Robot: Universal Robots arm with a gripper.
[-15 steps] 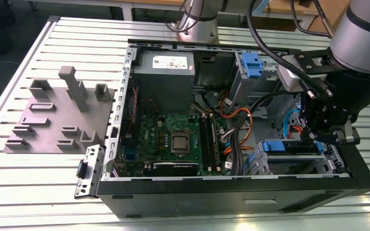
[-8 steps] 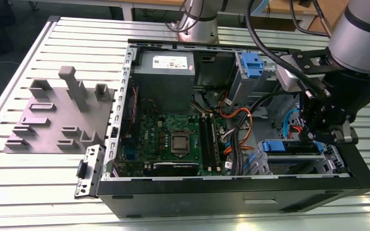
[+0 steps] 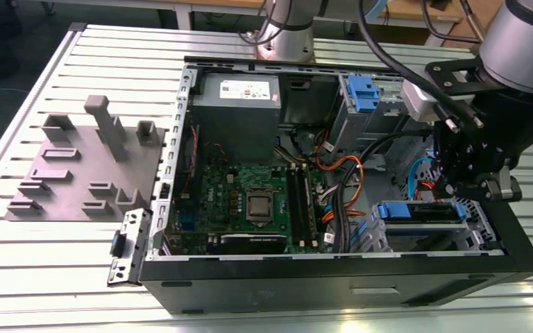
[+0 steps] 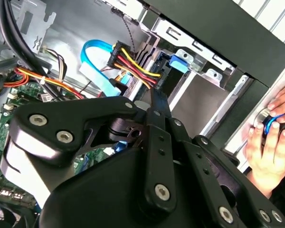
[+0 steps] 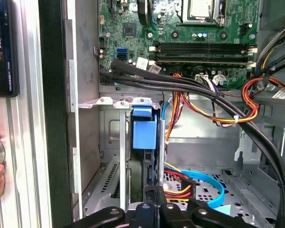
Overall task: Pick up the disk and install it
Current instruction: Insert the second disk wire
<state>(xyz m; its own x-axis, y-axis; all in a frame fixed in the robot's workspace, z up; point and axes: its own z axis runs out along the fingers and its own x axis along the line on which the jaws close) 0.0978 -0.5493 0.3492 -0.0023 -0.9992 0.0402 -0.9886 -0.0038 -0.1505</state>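
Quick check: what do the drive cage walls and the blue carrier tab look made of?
Cage walls: bare sheet metal, likely steel; dull grey with punched slots and folded edges. Carrier tab: plastic by the look; uniform bright blue, smooth moulded shape.

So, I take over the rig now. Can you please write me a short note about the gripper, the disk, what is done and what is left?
Gripper: down inside the open computer case, right at the drive bay.
Disk: standing in the bay slot with its blue carrier showing, directly ahead of the gripper in the first wrist view.
Done: the disk is picked up and brought to the bay.
Left: full seating is not confirmed; the pictures do not settle it.
Note: a person's hand rests just outside the case.
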